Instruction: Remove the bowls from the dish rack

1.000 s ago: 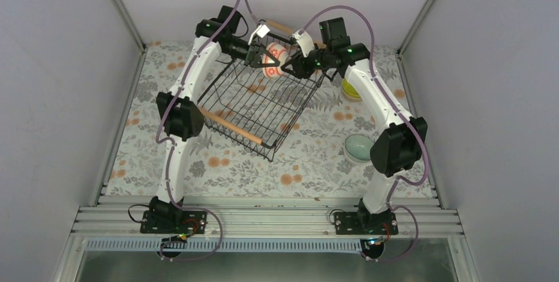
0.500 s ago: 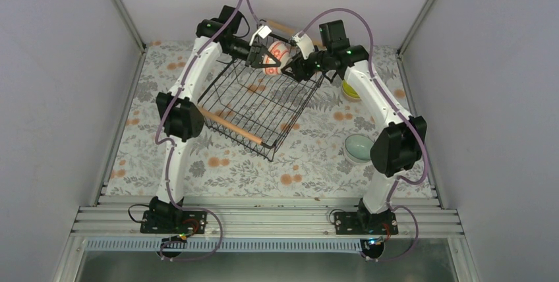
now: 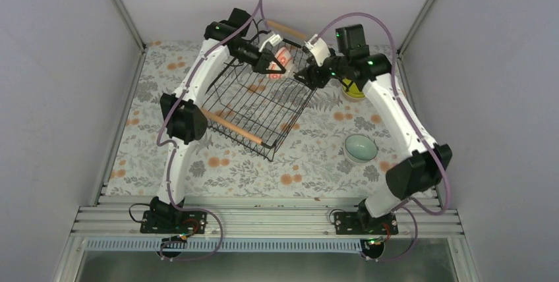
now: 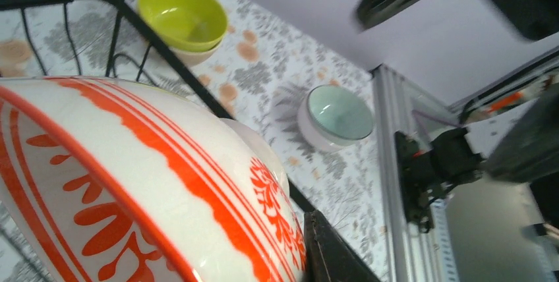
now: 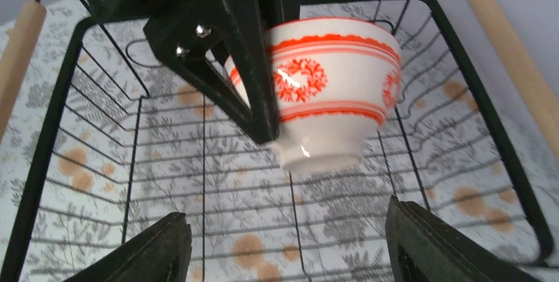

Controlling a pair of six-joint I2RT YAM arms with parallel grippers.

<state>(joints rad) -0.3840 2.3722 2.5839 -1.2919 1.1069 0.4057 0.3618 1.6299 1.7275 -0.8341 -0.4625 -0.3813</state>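
My left gripper (image 3: pixel 273 66) is shut on the red-orange patterned bowl (image 3: pixel 283 59) and holds it in the air over the far end of the black wire dish rack (image 3: pixel 254 107). In the left wrist view the bowl (image 4: pixel 132 183) fills the lower left of the frame, with one dark finger (image 4: pixel 333 255) against its outer wall. In the right wrist view the bowl (image 5: pixel 329 87) hangs above the rack floor (image 5: pixel 217 183). My right gripper (image 5: pixel 290 255) is open and empty, a short way from the bowl, at the rack's far right side (image 3: pixel 305 78).
A yellow-green bowl (image 3: pixel 353 89) sits stacked on a beige bowl (image 4: pixel 198 56) on the floral cloth right of the rack. A mint bowl (image 3: pixel 360 148) stands nearer, on the right. Wooden handles (image 3: pixel 232 126) (image 3: pixel 287 29) cap the rack's ends.
My left gripper has carried the patterned bowl a little to the right and toward the front. My right arm has drawn back to the right, away from the bowl, elbow swinging outward.
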